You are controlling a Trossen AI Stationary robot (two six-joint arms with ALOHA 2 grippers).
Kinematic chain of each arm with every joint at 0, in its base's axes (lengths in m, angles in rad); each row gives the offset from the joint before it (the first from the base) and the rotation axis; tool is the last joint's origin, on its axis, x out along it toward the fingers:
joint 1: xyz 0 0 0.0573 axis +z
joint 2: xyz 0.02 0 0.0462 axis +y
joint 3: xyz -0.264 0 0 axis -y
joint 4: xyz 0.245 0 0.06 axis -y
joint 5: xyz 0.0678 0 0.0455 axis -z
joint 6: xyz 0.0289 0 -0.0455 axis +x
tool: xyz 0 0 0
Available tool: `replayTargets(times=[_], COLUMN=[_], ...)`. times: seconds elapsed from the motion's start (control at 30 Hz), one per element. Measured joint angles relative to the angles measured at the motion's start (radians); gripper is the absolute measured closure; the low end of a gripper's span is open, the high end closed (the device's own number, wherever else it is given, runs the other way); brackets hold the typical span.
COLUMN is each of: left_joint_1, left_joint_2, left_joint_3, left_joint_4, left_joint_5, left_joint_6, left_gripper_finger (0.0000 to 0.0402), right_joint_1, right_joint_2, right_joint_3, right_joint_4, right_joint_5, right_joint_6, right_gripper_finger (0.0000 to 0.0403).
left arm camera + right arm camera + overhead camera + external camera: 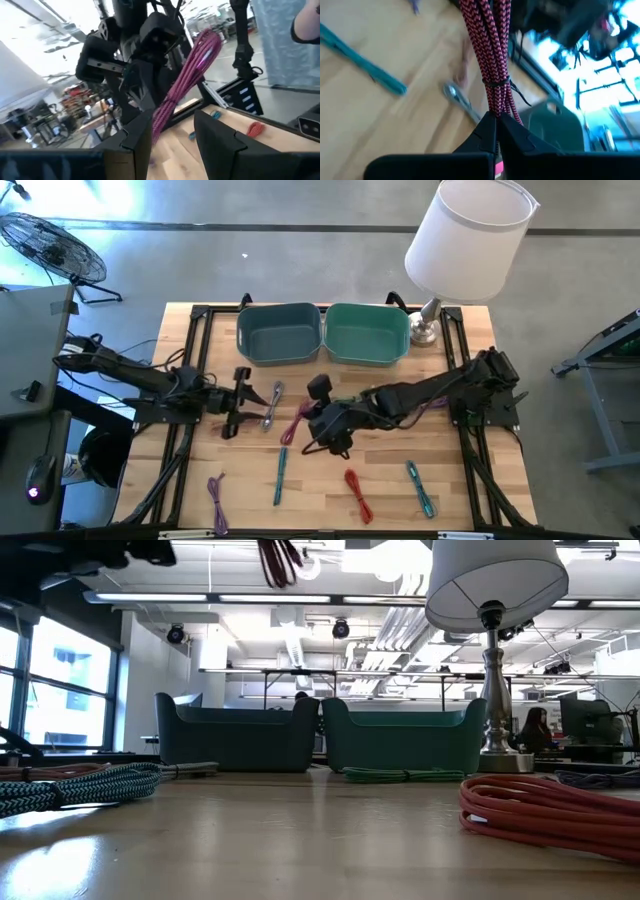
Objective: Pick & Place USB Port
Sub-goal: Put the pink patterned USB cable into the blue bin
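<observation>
From above, we see the right gripper [322, 423] reaching to the middle of the wooden table [470, 490], clenched on a bundled magenta braided USB cable [296, 423] that hangs just beside it. The left gripper [238, 402] sits near, toward the table's left side, close to a grey braided cable [272, 406]. Behind them stand a blue-grey plastic bin [279, 334] and a green plastic bin [367, 334], touching side by side (a white-shaded lamp [467, 240] is right of them).

At table height, we see the magenta bundle [279, 560] lifted clear of the tabletop, with a coiled red cable [550, 815] lying in front.

From the left wrist, its fingers [220, 140] stand parted and empty, the magenta cable [187, 75] beyond them.

From the right wrist, the fingers [487, 132] pinch the cable [492, 55] at its tied end.
</observation>
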Motion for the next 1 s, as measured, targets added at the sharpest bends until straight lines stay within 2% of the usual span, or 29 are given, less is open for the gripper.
replayTargets(times=[0.2, 0.3, 0.4, 0.6, 1.0], left_joint_1=[0.0, 0.0, 0.0, 0.0, 0.0], left_joint_2=[0.188, 0.265, 0.321, 0.364, 0.365], left_joint_3=[0.102, 0.16, 0.215, 0.278, 0.287], left_joint_4=[-0.009, -0.008, -0.017, -0.071, -0.076], left_joint_5=[0.017, 0.114, 0.16, 0.158, 0.11], left_joint_6=[0.011, 0.034, 0.048, 0.079, 0.083], left_gripper_finger=[0.0261, 0.0261, 0.0261, 0.0261, 0.0261], right_joint_1=[0.021, 0.018, 0.017, 0.017, 0.011], right_joint_2=[0.0, 0.004, 0.008, 0.01, 0.049], right_joint_3=[0.0, 0.0, 0.0, 0.0, 0.002], right_joint_4=[0.034, 0.032, 0.03, 0.01, 0.012], right_joint_5=[0.001, 0.016, 0.002, -0.007, -0.022], right_joint_6=[-0.018, -0.016, -0.015, 0.01, 0.034], right_gripper_finger=[0.0402, 0.0403, 0.0403, 0.0403, 0.0403])
